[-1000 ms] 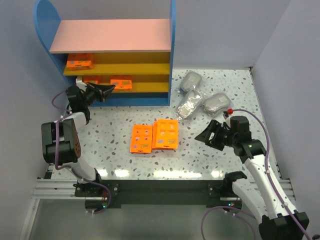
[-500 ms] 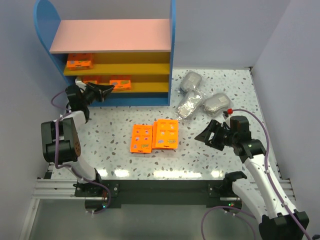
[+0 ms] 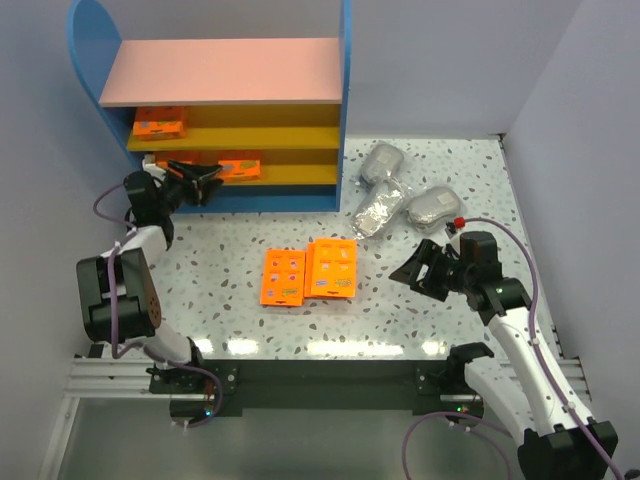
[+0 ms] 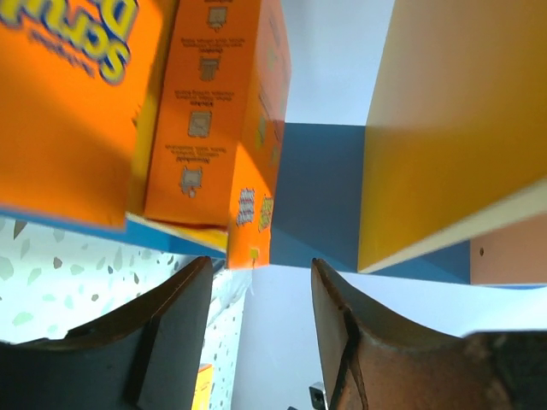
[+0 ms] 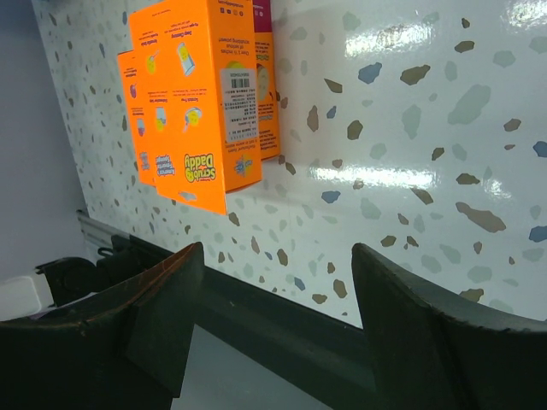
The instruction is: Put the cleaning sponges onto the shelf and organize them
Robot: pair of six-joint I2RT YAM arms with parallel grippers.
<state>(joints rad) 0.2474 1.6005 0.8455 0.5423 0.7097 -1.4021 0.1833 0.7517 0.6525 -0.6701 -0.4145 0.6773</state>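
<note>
The shelf [image 3: 225, 70], blue-framed with a pink top, stands at the back left. One orange sponge pack [image 3: 160, 122] lies on its upper yellow board, and two more [image 3: 240, 167] rest on the lower board. My left gripper [image 3: 207, 180] is open at the front of that lower board, nothing between its fingers. In the left wrist view the orange packs [image 4: 214, 111] lie just ahead of the open left gripper [image 4: 261, 316]. Three orange packs [image 3: 307, 273] lie mid-table. Three grey bagged bundles [image 3: 383, 160] sit right of the shelf. My right gripper [image 3: 415, 272] hovers open and empty right of the table packs [image 5: 192, 102].
The shelf's blue right panel [image 3: 346, 100] stands between the lower board and the grey bundles. Grey walls close in the table on the left and right. A dark rail [image 3: 320, 375] runs along the near edge, between the arm bases.
My left gripper has gone from shut to open and has drawn back a little to the left. The right arm has not moved.
</note>
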